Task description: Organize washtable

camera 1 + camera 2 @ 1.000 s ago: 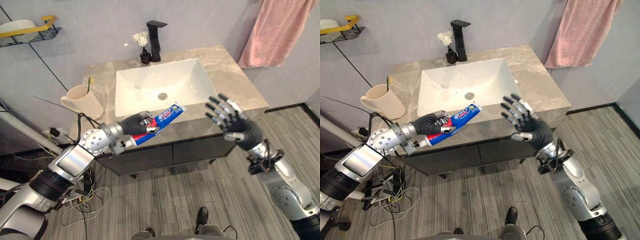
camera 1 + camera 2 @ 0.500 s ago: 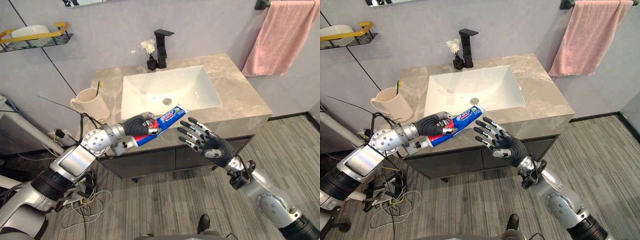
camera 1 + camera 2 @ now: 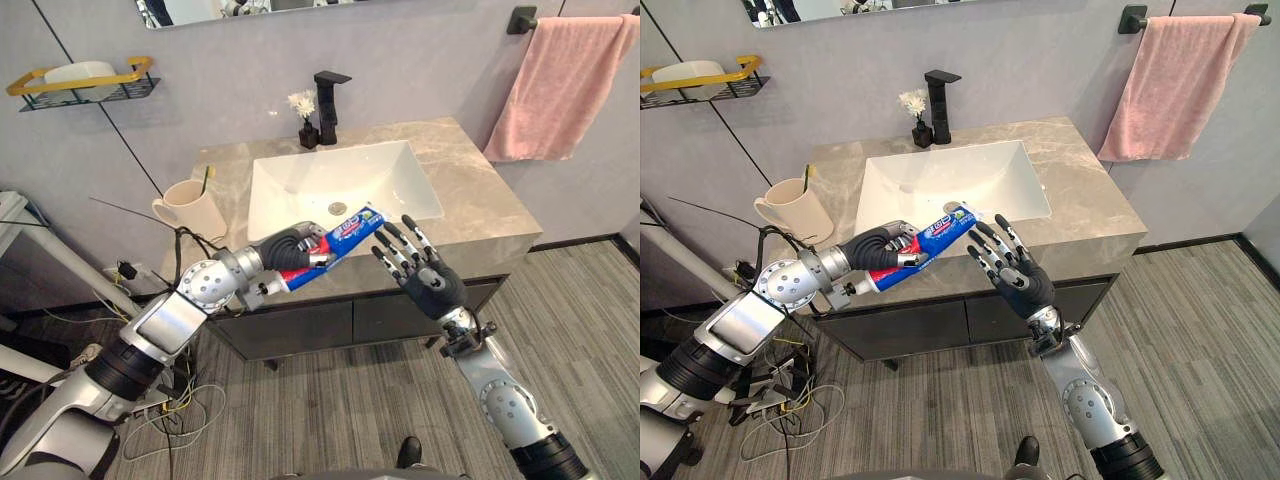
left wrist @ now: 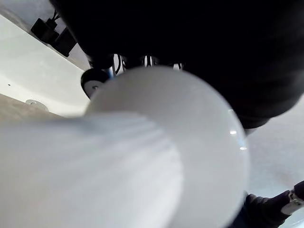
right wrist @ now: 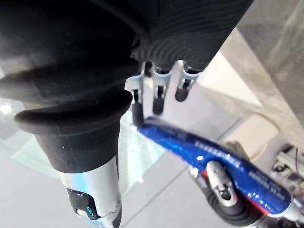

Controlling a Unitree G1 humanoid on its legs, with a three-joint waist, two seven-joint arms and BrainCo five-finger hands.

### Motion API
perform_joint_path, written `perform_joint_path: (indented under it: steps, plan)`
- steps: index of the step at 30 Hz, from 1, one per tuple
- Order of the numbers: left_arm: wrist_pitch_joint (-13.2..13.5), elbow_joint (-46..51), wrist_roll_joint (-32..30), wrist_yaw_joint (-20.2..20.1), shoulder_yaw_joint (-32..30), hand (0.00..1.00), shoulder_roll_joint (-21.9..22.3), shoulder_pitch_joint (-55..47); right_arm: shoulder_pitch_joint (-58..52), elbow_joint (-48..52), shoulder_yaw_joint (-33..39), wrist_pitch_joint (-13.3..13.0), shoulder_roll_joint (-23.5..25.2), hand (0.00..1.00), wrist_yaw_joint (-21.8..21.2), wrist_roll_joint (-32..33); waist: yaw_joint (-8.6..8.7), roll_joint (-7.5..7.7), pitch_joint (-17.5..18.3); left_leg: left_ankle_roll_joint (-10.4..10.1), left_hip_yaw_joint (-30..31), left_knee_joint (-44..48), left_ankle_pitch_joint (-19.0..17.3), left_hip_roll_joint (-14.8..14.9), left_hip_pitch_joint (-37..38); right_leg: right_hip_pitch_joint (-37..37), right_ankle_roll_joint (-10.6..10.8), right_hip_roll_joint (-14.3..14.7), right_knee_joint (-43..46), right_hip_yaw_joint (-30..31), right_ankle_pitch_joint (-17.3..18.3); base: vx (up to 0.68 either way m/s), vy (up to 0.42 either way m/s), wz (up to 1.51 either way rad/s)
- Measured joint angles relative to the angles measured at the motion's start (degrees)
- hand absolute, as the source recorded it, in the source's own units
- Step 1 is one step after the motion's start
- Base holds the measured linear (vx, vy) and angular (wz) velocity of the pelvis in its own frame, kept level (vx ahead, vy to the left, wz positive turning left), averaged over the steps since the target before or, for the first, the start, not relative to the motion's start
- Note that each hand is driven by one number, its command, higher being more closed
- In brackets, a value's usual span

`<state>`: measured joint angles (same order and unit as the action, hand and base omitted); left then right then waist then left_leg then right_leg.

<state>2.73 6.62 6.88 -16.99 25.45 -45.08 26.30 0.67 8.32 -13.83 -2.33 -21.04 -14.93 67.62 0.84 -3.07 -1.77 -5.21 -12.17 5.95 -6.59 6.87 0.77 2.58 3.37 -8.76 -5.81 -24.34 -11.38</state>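
Looks like a handover: left hand (image 3: 288,250) is curled round the tube (image 3: 345,230), which hangs over the counter edge at 6 o'clock of the sink (image 3: 300,185). Right hand (image 3: 430,283) has fingers spread wide, empty, just beside the tube's tip at its 3 o'clock. Next the right probably needs to close on that free end before the left lets go.

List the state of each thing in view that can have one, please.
toothpaste tube: held in the air above the counter's front edge.
left robot hand: shut on the toothpaste tube.
right robot hand: open, fingers spread, by the tube's free end.
cup: upright on the counter, toothbrush standing in it.
sink: empty.
towel: hanging from its bar.
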Motion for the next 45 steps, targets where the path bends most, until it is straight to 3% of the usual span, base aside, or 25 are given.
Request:
perform_joint_path:
  steps: [11, 22, 30, 45]
  plan:
    - [0.01, 0.11, -1.6, 0.0, -0.97, 1.0, 0.09, -0.02, -1.04, -3.82, -0.25, 0.55, 2.79, 0.0, 0.0, -0.72, -0.11, 0.54, 0.34, -0.01, 0.74, 0.06, 0.12, -0.06, 0.01, -0.32, -0.02, -0.02, 0.0, -0.6, -0.02, 0.01, 0.012, 0.03]
    - [0.0, 0.87, -1.59, -0.14, -0.45, 1.0, 6.59, -0.06, 0.7, -5.32, -1.36, 0.73, 3.84, 0.0, 0.31, -0.72, -0.01, 0.65, 0.41, -0.01, 0.67, 0.05, 0.1, 0.03, 0.05, -0.33, -0.06, 0.08, -0.2, -0.53, 0.0, 0.0, 0.0, 0.0]
    - [-0.05, 0.79, -1.95, -0.32, 4.22, 1.0, 10.28, -0.04, 6.22, -6.49, -4.56, 0.74, 4.76, 0.0, 1.28, -0.65, -0.09, 0.74, 0.46, -0.02, 0.58, 0.1, 0.11, 0.04, 0.14, -0.32, -0.25, 0.12, -0.01, -0.48, -0.15, 0.0, 0.0, 0.0]
    - [-0.35, -1.73, -2.06, -0.41, 6.43, 1.0, 13.55, 0.25, 11.87, -6.6, -9.03, 1.16, 4.73, 0.0, 2.32, -0.45, -0.28, 1.72, 0.89, -0.03, -0.67, 0.1, 0.1, 0.12, -0.01, 0.75, -0.66, 0.28, -0.03, 0.86, -0.47, 0.0, 0.003, -0.04]
